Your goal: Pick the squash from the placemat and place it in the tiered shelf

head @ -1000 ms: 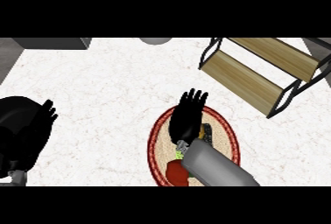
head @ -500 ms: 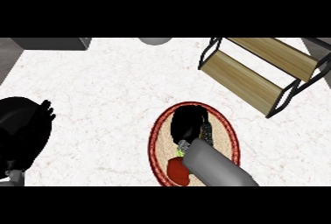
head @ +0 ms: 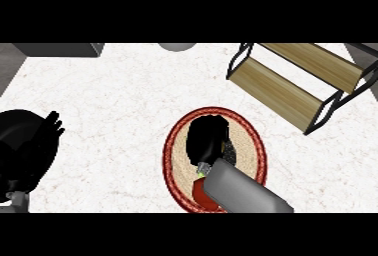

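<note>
I can read no text, label, brand, number or sign anywhere from my feed: nothing on the placemat [head: 252, 137], nothing on the tiered shelf [head: 295, 75], nothing on the counter [head: 118, 100].

One placemat [head: 177, 150], one tiered shelf [head: 295, 80]
</note>
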`<state>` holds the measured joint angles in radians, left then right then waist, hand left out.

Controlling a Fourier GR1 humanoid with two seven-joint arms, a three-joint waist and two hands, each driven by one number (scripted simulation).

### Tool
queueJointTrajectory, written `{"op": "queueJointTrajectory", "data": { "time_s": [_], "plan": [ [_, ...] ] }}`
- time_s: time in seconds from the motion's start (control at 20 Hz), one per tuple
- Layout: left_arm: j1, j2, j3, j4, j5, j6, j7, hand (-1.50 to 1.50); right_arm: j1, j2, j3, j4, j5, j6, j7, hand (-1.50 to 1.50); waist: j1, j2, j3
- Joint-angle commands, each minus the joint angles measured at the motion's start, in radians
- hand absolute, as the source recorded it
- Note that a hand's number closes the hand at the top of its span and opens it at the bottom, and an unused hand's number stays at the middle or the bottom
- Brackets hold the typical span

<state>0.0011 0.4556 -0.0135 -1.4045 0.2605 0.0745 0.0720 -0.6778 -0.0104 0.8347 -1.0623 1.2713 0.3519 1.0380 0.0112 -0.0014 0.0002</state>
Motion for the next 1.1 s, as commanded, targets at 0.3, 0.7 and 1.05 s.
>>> {"op": "queueJointTrajectory", "data": {
  "time_s": [0.3, 0.7, 1.05],
  "plan": [
    [0.012, -0.020, 0.016, 0.008, -0.004, 0.010, -0.017, 0.00, -0.027, 0.010, -0.382, -0.211, -0.175, -0.233, 0.105, 1.50, -0.016, 0.002, 0.005],
    [0.025, -0.007, 0.015, -0.006, 0.002, -0.033, -0.003, 0.00, -0.135, 0.010, -0.474, -0.426, -0.255, -0.241, 0.243, 1.50, -0.005, -0.009, 0.000],
    [0.018, 0.019, 0.040, -0.006, 0.009, -0.049, 0.023, 0.00, -0.199, 0.010, -0.509, -0.656, -0.235, -0.256, 0.371, 1.50, -0.014, -0.012, -0.001]
  ]
}}
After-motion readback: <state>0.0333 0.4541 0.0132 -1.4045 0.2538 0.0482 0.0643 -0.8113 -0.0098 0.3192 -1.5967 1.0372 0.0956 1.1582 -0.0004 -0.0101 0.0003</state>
